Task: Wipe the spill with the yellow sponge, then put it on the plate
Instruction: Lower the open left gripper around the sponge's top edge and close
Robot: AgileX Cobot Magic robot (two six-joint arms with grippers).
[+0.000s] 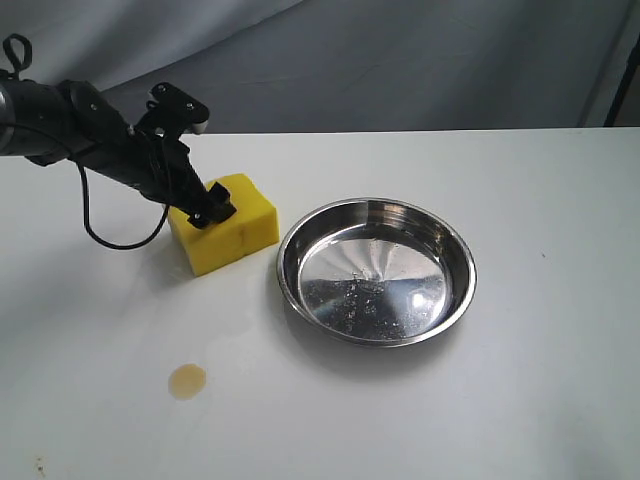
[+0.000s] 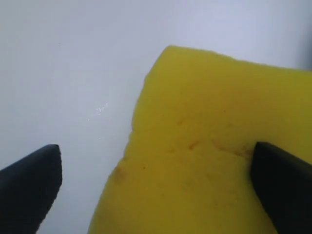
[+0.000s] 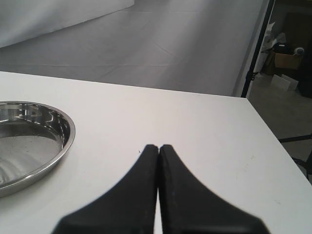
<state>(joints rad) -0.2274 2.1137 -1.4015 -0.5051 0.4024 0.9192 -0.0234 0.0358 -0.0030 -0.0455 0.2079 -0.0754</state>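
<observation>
Yellow sponge (image 1: 245,218) sits on the white table (image 1: 520,400), just beside the plate (image 1: 283,262), under the left gripper (image 2: 156,168), whose jaws are spread wide.
One finger is over the sponge's top, the other over bare table. The spill (image 1: 187,380) lies apart, nearer the camera. The right gripper (image 3: 159,152) is clenched, empty.

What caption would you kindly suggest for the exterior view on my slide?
Open left claw at the yellow sponge, beside the steel plate; amber spill unwiped.

Yellow sponge (image 1: 245,218), amber spill (image 1: 187,380) (darker rim).
</observation>
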